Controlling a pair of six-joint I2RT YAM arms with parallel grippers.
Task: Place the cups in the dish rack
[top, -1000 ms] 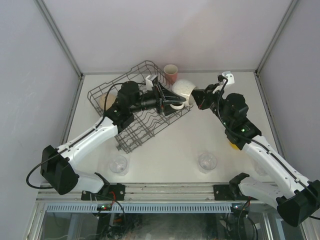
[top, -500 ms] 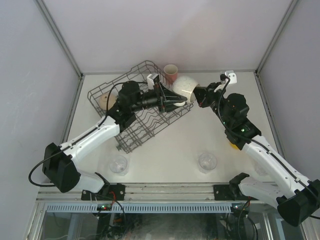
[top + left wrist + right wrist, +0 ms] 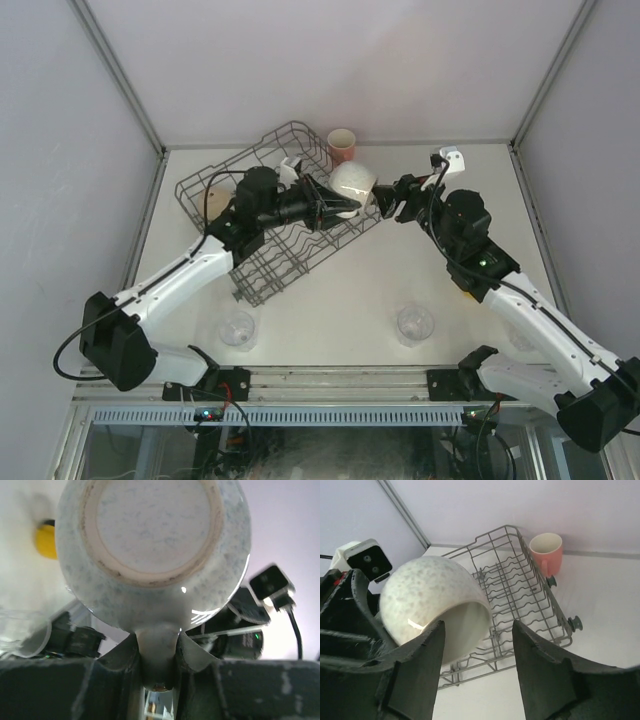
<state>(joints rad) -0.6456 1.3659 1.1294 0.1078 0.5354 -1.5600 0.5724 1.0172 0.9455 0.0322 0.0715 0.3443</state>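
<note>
The white mug [image 3: 352, 183] hangs on its side above the right edge of the dish rack [image 3: 268, 262]. My left gripper [image 3: 340, 207] is shut on its handle [image 3: 157, 652], and the mug's base [image 3: 152, 525] faces the left wrist camera. My right gripper [image 3: 386, 198] stands open just right of the mug, its fingers apart from the mug [image 3: 431, 605] and over the dish rack [image 3: 517, 587]. A tan mug [image 3: 217, 200] lies in the rack's left part. A pink cup [image 3: 342, 146] stands behind the rack on the table.
Two clear glass tumblers [image 3: 238, 328] [image 3: 414, 323] stand near the table's front edge. A yellow mug [image 3: 464, 291] peeks out from under the right arm. The pink cup [image 3: 547, 551] sits close to the back wall, beside the rack's wheels.
My right gripper has opened and let go of the white mug. The left gripper closed on the mug's handle and now carries it slightly left, over the rack.
</note>
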